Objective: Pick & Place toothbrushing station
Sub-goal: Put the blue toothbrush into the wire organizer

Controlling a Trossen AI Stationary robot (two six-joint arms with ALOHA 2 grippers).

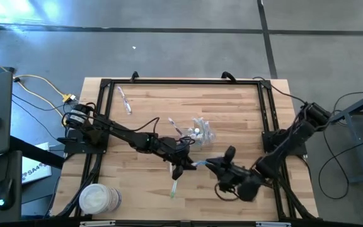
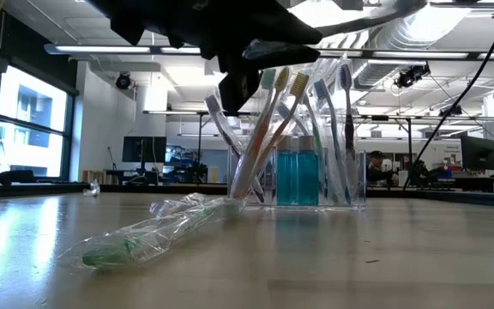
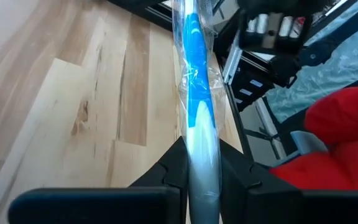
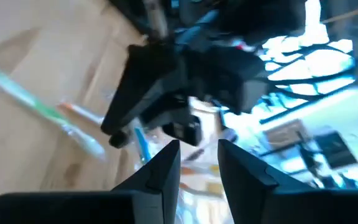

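Observation:
A blue toothbrush in clear wrap point(image 3: 193, 81) hangs above the table's middle point(image 1: 200, 164), with my left gripper point(image 1: 186, 165) shut on it. My right gripper point(image 1: 212, 165) stands just to its right, facing the left gripper. Its fingers point(image 4: 199, 148) are open and nothing is between them. A green wrapped toothbrush point(image 1: 175, 186) lies flat on the wood nearer the front edge point(image 2: 157, 230). The transparent container point(image 1: 201, 131) stands upright farther back, holding several toothbrushes point(image 2: 298, 129). My left gripper pinches the wrapped blue toothbrush between its two fingers at the pale end point(image 3: 202, 140). The fingers come level from the table's left and lie along the brush. The brush juts out past the fingertips toward the right gripper, clear of the table.
A white roll point(image 1: 97, 199) sits at the near left corner. Another wrapped toothbrush point(image 1: 125, 101) lies at the far left. A black frame point(image 1: 181, 82) runs round the wooden table point(image 1: 232, 107), with bare wood at the far right.

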